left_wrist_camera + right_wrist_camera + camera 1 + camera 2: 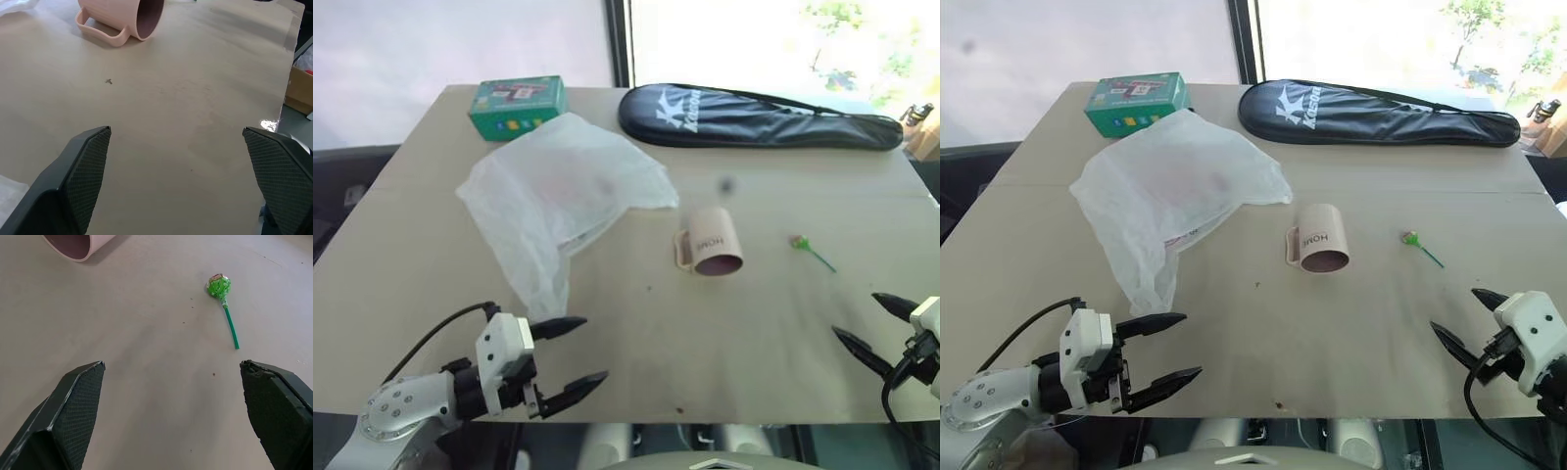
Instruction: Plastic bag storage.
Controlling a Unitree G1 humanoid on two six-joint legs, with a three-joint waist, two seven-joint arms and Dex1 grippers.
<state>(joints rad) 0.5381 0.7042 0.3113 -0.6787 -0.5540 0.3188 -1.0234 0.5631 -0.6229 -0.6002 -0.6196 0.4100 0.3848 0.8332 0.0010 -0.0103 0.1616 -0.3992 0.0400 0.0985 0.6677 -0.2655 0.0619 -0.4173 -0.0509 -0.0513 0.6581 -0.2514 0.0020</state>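
So the plastic bag (560, 196) is just lying loose and crumpled on the table (754, 343), up around 11 o'clock from the table's middle, with one tail of it trailing down toward the near-left edge. Nothing's holding it yet. The left gripper (573, 357) is parked at about 7 o'clock near the front edge, fingers spread wide with nothing between them, and it sits just short of that trailing tail, so I'd guess that's the arm meant to grab it first. The right gripper (1474, 335) is over at 4 o'clock, also gaping wide and empty, well apart from the bag, probably waiting to help bunch it up. The pink mug (710, 248) is tipped on its side near the centre with its mouth facing the robot, which looks to me like the spot the bag gets stuffed into. A green lollipop (222, 301) lies at 3 o'clock, and the black racket cover (759, 119) and a green box (518, 106) sit along the far edge, out of the way.
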